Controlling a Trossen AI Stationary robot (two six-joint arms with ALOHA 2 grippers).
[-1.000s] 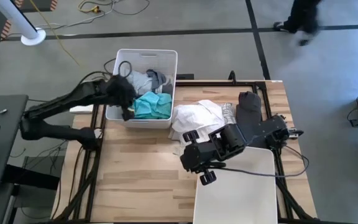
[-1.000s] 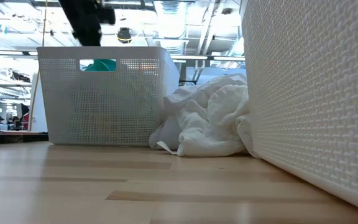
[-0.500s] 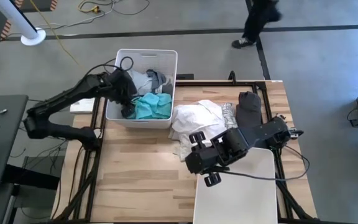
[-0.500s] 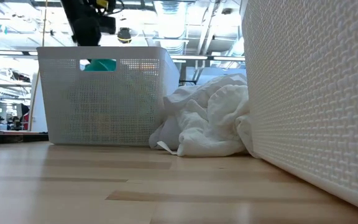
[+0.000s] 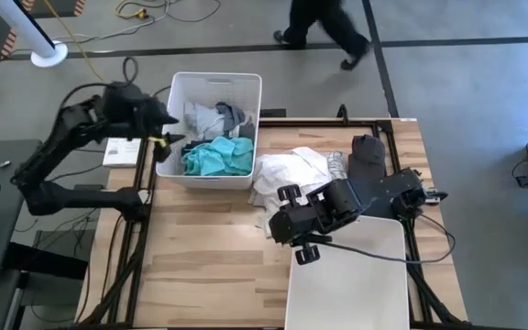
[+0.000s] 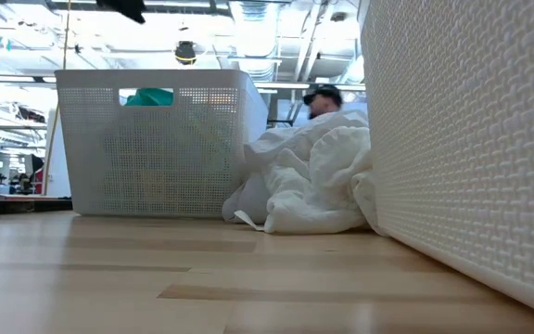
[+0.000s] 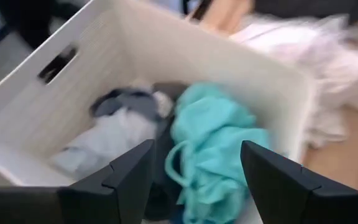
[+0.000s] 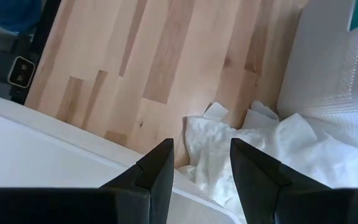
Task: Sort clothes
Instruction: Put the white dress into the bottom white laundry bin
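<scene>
Clothes: teal garment (image 5: 218, 157) and grey pieces (image 5: 211, 117) lay in white bin (image 5: 211, 85) at counter (image 5: 200, 247) 11 o'clock; white heap (image 5: 287, 174) at centre, dark garment (image 5: 368, 151) at 2 o'clock. Left gripper (image 5: 165, 139) spread, empty, beside bin's 9 o'clock rim. Right gripper (image 5: 293, 225) spread, empty, at heap's 6 o'clock edge.

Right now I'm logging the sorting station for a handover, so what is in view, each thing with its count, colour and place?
Bin with clothes: one, white, table's far left edge.
Teal garment: one, teal, in that bin.
Grey garments: grey and pale, count unclear, in that bin behind the teal one.
White garment: one heap, white, on the table between the bins.
Dark garment: one, dark grey, far right of the table.
Second bin: one, white, near right.
Table: one, light wood.
Person: one, dark clothes, walking on the floor beyond.
Left gripper: open, empty, beside the bin's left wall.
Right gripper: open, empty, over the white garment's near edge.
</scene>
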